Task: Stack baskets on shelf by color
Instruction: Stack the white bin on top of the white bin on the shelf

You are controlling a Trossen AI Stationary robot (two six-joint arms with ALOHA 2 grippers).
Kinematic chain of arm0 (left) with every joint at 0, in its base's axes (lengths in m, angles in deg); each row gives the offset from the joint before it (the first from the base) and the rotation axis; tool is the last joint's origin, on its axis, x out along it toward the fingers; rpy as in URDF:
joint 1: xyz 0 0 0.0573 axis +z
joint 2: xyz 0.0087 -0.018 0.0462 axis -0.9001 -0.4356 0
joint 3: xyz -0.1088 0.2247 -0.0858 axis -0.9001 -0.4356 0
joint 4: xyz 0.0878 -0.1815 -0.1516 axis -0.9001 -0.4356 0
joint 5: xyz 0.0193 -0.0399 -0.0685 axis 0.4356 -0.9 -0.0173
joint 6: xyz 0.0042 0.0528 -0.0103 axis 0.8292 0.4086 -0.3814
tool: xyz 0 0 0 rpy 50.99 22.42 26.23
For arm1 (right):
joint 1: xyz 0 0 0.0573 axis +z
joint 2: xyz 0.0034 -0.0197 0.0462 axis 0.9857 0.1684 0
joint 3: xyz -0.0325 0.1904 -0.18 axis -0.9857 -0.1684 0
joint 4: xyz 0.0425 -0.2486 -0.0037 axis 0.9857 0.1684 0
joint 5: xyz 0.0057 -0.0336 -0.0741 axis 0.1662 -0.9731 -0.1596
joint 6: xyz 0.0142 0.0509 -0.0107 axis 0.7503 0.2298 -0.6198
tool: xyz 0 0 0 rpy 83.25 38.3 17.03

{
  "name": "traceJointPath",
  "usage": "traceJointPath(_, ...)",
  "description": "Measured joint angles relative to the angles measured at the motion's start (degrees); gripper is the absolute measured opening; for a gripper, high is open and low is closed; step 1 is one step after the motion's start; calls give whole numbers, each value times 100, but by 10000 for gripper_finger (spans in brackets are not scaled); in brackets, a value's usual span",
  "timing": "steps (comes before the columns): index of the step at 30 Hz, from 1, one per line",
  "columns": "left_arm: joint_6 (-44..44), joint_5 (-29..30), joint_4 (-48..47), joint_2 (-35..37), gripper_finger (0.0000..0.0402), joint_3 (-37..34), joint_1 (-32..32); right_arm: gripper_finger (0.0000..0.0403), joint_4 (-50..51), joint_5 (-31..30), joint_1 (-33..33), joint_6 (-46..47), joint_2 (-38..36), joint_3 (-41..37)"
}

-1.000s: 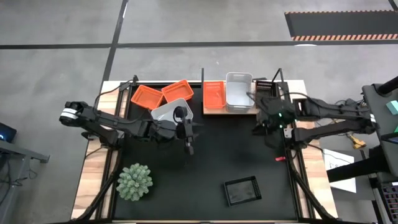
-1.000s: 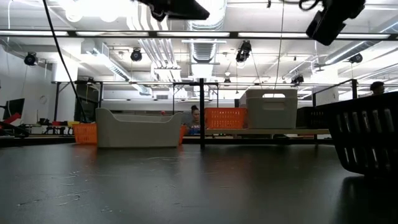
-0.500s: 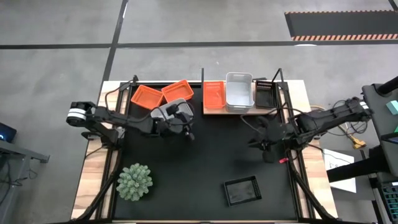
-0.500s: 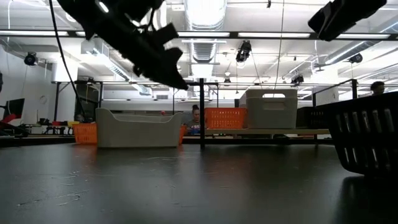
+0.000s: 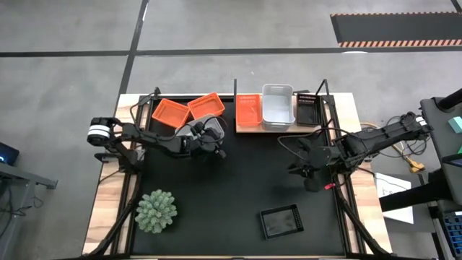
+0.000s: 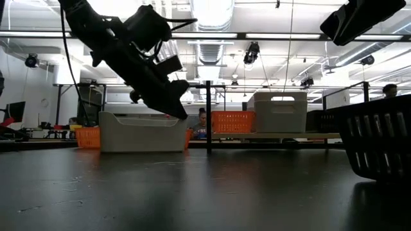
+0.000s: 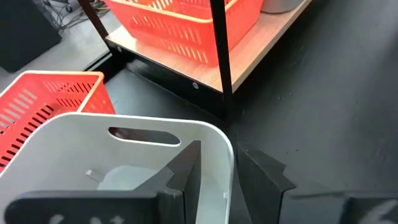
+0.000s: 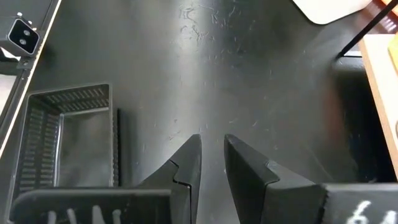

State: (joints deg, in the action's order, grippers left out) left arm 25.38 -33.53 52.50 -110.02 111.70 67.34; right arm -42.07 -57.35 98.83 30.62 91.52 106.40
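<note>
Nearest the camera's side of the worktop (image 5: 238, 188), a black basket (image 5: 281, 221) lies alone, the right gripper (image 8: 211, 163) hanging above the mat between it and the shelf, jaws narrow and empty. Further in, the left gripper (image 7: 214, 171) straddles the near wall of the white basket (image 7: 134, 146), one finger inside, one outside, jaws not yet pinched on it. To do this well, I'd say squeeze squarely on that wall, lift straight up clear of the two orange baskets (image 5: 189, 110) just behind, then carry it level. At the back, the shelf (image 5: 249, 127) holds orange, white and black baskets side by side; the white one (image 5: 277, 105) on the mat is the one to lift.
</note>
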Motion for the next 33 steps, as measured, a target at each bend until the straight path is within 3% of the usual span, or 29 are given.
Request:
traceJointPath(11, -192, -50, 88, -176, 81, -11, 163, 60, 0, -136, 0, 33, 0, 0)
traceJointPath(18, -241, -445, 81, -176, 8, -6, 85, 60, -1, -138, 0, 72, 0, 0)
traceJointPath(23, -303, -615, 28, -120, 3, -17, -59, 60, 0, -138, 0, 85, 0, -6)
traceJointPath(33, -118, -2553, -217, 237, 2, -5, -963, 60, 0, -130, 0, -12, 22, -21)
